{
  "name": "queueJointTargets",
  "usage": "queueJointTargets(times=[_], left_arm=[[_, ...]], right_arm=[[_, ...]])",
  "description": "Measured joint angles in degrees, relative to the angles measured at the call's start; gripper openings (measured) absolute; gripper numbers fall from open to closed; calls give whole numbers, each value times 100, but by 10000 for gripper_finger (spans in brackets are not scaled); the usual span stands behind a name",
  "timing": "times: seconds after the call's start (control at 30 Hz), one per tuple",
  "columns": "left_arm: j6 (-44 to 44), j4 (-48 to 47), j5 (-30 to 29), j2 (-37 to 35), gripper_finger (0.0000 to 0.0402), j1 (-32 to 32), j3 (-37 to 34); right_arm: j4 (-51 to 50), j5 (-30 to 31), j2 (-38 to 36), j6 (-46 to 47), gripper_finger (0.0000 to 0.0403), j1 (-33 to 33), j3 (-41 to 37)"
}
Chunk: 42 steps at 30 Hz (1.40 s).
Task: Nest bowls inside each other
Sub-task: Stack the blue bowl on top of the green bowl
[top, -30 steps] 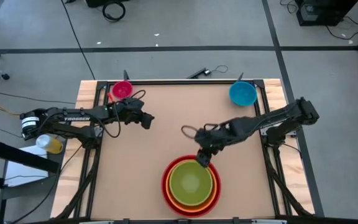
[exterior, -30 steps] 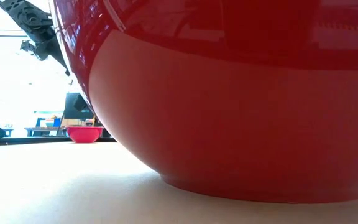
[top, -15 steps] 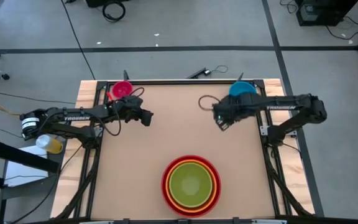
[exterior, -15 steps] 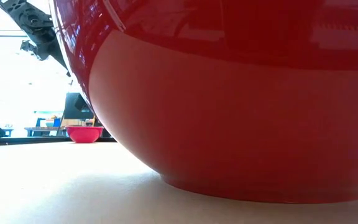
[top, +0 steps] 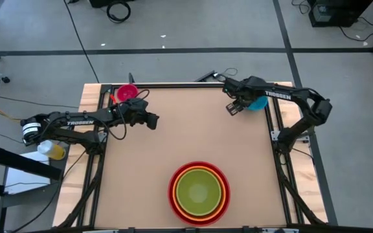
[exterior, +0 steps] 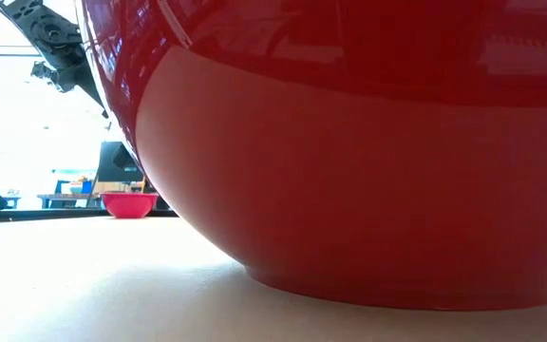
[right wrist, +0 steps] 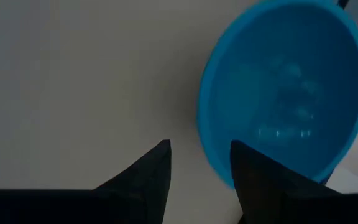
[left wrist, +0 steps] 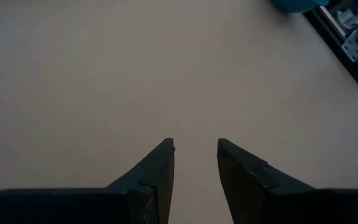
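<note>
A red bowl [top: 199, 192] stands near the table's front edge with an orange bowl [top: 199, 207] and a lime green bowl [top: 199, 189] nested in it. The red bowl's wall [exterior: 349, 142] fills the low view. A pink bowl [top: 127, 93] sits at the far left corner. A blue bowl [top: 260, 102] sits at the far right, partly under my right arm. My right gripper [top: 233, 107] hovers open beside the blue bowl's rim [right wrist: 207, 118], on its left side, with bare table between its fingers. My left gripper [top: 154, 123] stands open over the left of the table, empty.
The table's black frame rail [left wrist: 347, 43] runs along the right edge close to the blue bowl. The middle of the brown tabletop [top: 186, 129] lies between the two arms. Cables [top: 118, 10] lie on the floor beyond the far edge.
My right gripper has swung from the far rim of the nested stack toward the table's far right corner, turning as it went, and now points down beside the blue bowl. It has stayed open and carries nothing. The bowls have not moved.
</note>
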Motion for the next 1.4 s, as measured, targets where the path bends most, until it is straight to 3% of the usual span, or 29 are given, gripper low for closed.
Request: queueJointTargets(times=[0.3, 0.43, 0.63, 0.8, 1.1, 1.23, 1.4], left_arm=[[-12, 4, -182, 0, 123, 3, 0], [-10, 4, -381, 0, 123, 29, 0], [-47, 2, -419, 0, 123, 239, 0], [-309, 1, -432, 0, 123, 401, 0], [-1019, 8, -574, 2, 110, 429, 0], [-705, 180, -317, 2, 103, 390, 0], [-566, 609, 548, 1, 102, 156, 0]], right_arm=[[625, -316, 566, -691, 162, -626, 0], [654, -462, 862, -847, 124, -864, 0], [780, -478, 967, -1074, 21, -950, 0], [922, -642, 744, -1420, 35, -781, 0], [1229, -1514, 60, -1064, 19, 236, 0], [1475, -1744, -393, 138, 23, 1098, 0], [1924, -1596, -1035, 1693, 20, 2465, 0]])
